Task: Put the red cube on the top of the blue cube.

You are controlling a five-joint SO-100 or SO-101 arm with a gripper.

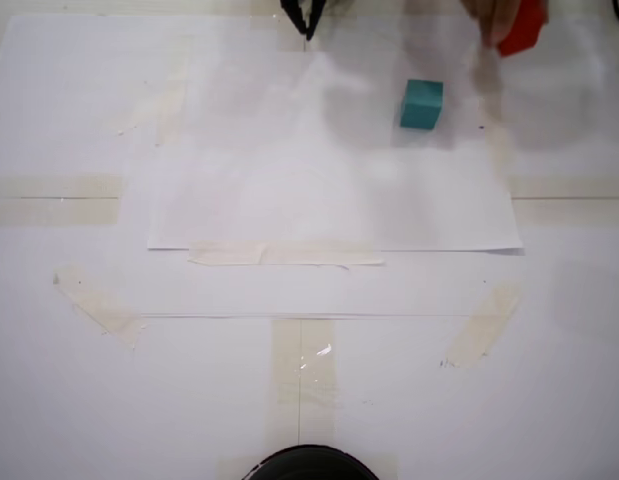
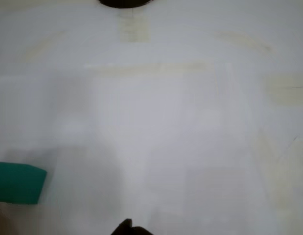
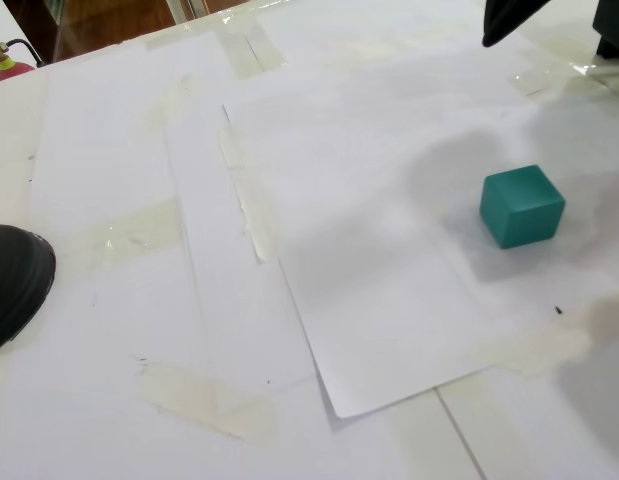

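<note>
Near the upper right of a fixed view, the blue cube [image 1: 421,104] sits alone on a white paper sheet [image 1: 329,190] taped to the table [image 1: 79,400]. At the top right edge of that view, the red cube [image 1: 522,28] appears blurred, with a blurred hand [image 1: 489,22] just beside it; whether they touch is unclear. The gripper [image 1: 307,22] shows only as dark tips at the top edge, well left of both cubes, and I cannot tell whether its jaws are apart or together. Low at the left edge of the wrist view, the blue cube [image 2: 18,182] shows again.
</note>
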